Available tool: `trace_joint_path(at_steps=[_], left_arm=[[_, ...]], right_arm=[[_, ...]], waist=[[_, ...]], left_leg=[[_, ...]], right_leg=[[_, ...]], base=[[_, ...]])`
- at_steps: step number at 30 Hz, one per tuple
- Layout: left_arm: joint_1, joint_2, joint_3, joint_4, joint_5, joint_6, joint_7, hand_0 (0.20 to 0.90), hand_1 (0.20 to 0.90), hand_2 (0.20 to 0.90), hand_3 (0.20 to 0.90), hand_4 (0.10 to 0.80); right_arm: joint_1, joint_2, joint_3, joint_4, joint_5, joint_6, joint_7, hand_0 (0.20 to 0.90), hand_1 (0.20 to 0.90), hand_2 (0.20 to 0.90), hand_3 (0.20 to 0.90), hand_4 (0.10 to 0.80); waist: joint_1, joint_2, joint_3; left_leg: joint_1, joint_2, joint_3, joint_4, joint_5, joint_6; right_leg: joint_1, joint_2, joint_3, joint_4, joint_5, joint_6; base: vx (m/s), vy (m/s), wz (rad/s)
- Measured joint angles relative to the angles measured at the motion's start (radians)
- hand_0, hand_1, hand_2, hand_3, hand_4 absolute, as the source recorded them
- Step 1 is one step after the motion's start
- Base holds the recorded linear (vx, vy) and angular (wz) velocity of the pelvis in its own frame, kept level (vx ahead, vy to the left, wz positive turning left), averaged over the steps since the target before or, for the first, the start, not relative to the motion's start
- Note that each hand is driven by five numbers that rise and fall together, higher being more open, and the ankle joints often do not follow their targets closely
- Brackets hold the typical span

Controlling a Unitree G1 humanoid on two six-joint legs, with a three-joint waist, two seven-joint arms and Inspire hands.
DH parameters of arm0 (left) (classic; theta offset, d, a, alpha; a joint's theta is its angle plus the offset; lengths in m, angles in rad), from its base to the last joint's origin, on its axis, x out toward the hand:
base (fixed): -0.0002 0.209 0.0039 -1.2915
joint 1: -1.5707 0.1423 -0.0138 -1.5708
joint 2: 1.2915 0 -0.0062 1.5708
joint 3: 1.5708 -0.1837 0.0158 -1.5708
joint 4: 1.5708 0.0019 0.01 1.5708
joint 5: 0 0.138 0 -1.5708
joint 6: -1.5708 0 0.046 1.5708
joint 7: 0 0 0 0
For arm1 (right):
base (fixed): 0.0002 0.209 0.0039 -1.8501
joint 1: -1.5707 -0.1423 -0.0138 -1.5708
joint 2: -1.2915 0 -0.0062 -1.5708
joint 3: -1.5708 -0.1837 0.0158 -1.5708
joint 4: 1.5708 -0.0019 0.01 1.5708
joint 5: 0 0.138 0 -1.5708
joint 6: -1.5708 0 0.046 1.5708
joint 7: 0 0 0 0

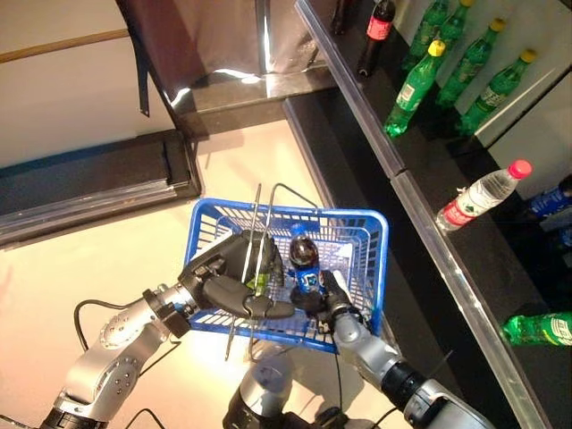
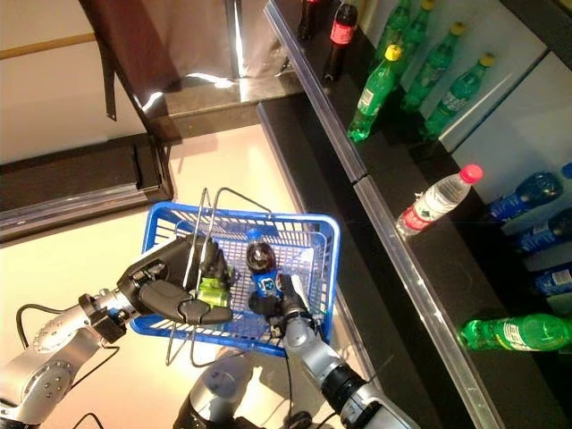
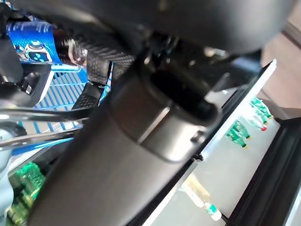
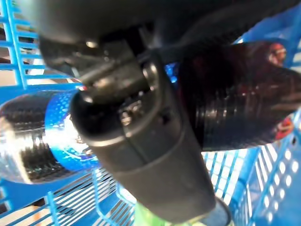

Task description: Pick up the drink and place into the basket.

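My left hand (image 1: 234,284) is curled round the wire handles (image 1: 257,234) of the blue basket (image 1: 374,234), carrying it so the opening sits up for the drop. A green item (image 2: 213,290) already lies inside. My right hand (image 1: 334,302) has its fingers wrapped on the dark drink (image 1: 304,264) with the blue label, tilted inside the basket, near the middle. I judge release comes next. Shelf (image 1: 465,259) on the right holds more bottles.
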Motion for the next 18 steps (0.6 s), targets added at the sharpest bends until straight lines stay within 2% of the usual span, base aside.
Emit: trace_joint_path(at_steps=[5, 7, 12, 18], left_arm=[[0.002, -0.002, -0.026, 0.0, -0.012, 0.009, 0.0, 0.3, 0.3, 0.3, 0.2, 0.1], [0.002, -0.001, -0.027, 0.0, -0.011, 0.03, 0.001, 0.3, 0.3, 0.3, 0.2, 0.1], [0.001, -0.002, -0.065, 0.0, -0.011, 0.085, 0.026, 0.3, 0.3, 0.3, 0.2, 0.1], [-0.028, 0.001, -0.143, 0.0, -0.01, 0.118, 0.077, 0.3, 0.3, 0.3, 0.2, 0.1]], right_arm=[[-0.055, 0.018, -0.001, 0.137, -0.017, 0.002, 0.059, 0.3, 0.3, 0.3, 0.2, 0.1], [-0.091, 0.022, 0.002, 0.179, -0.034, 0.032, 0.115, 0.3, 0.3, 0.3, 0.2, 0.1], [-0.211, 0.088, -0.001, 0.43, -0.029, 0.069, 0.198, 0.3, 0.3, 0.3, 0.2, 0.1], [-0.261, 0.118, -0.038, 0.543, -0.028, 0.211, 0.254, 0.309, 0.309, 0.309, 0.211, 0.111]], waist=[[0.001, 0.0, 0.0], [0.002, 0.0, 0.0], [0.019, -0.008, -0.005], [0.03, -0.009, -0.005]], left_leg=[[-0.001, -0.005, -0.003, -0.002, 0.0, 0.0], [-0.002, -0.006, -0.004, -0.003, 0.0, 0.0], [-0.014, -0.018, -0.029, 0.0, 0.0, 0.0], [-0.015, -0.029, -0.053, 0.01, 0.001, 0.001]], right_leg=[[-0.002, 0.0, -0.003, 0.002, 0.001, 0.004], [-0.002, -0.001, -0.004, 0.002, 0.0, 0.006], [0.006, -0.005, -0.031, 0.001, -0.007, 0.009], [0.025, -0.008, -0.058, -0.001, -0.01, 0.011]], base=[[0.0, 0.0, 0.0], [0.049, -0.021, 0.04], [0.062, -0.021, 0.16], [0.031, -0.027, 0.12]])
